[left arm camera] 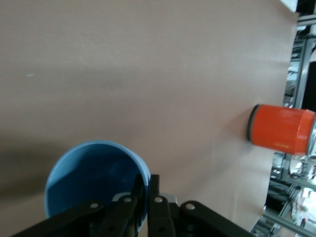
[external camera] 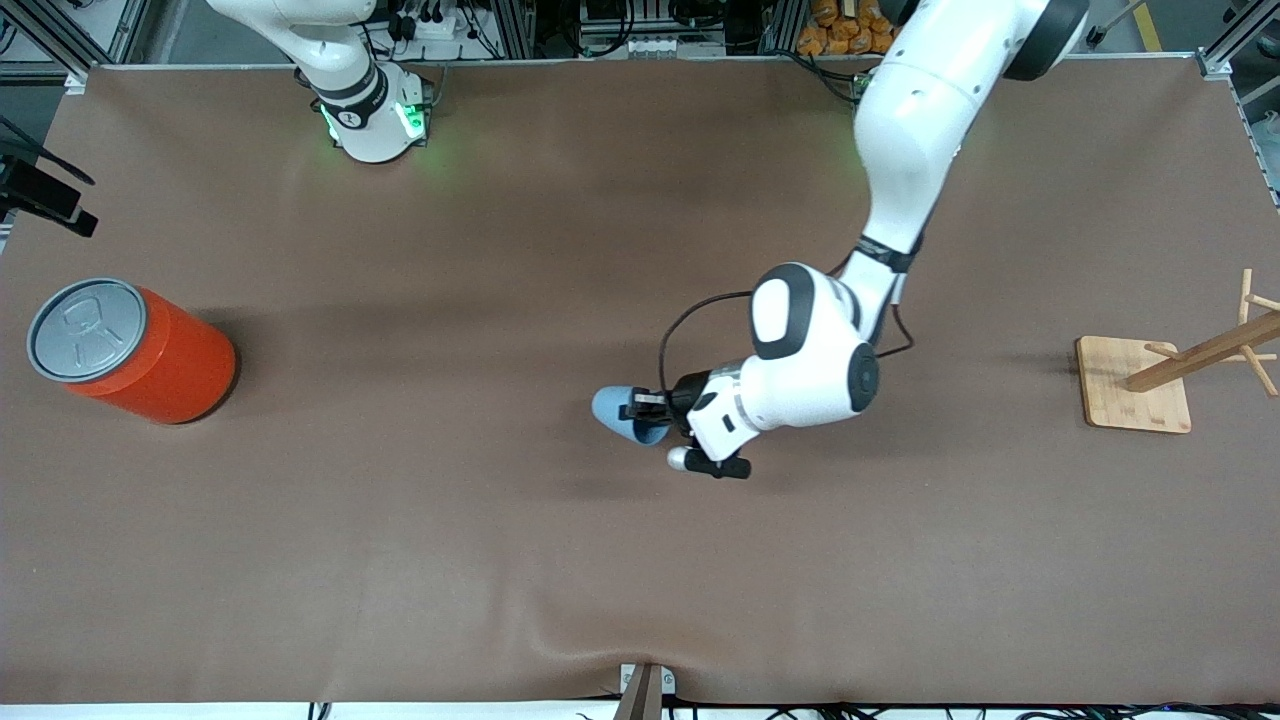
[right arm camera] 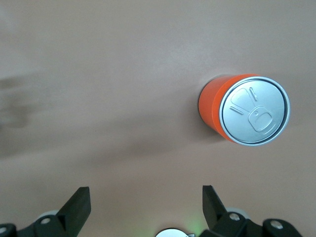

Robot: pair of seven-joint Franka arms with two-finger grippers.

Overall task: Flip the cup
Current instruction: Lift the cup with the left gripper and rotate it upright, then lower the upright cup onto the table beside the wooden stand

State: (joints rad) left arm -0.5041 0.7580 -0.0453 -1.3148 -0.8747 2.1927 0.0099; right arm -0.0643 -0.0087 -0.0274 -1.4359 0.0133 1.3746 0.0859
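— Where's the cup?

— Mid-table, well apart from the can, toward the left arm's end from it. The left gripper has its jaws pinched on the rim, one finger inside the wall and one outside. I'd say that hold lets the wrist roll it over.

— Is it lifted?

— Yes; the left gripper holds it clear of the table.

— And the right gripper?

— Waiting high above the table near the can, jaws wide apart. Only its fingertips show.
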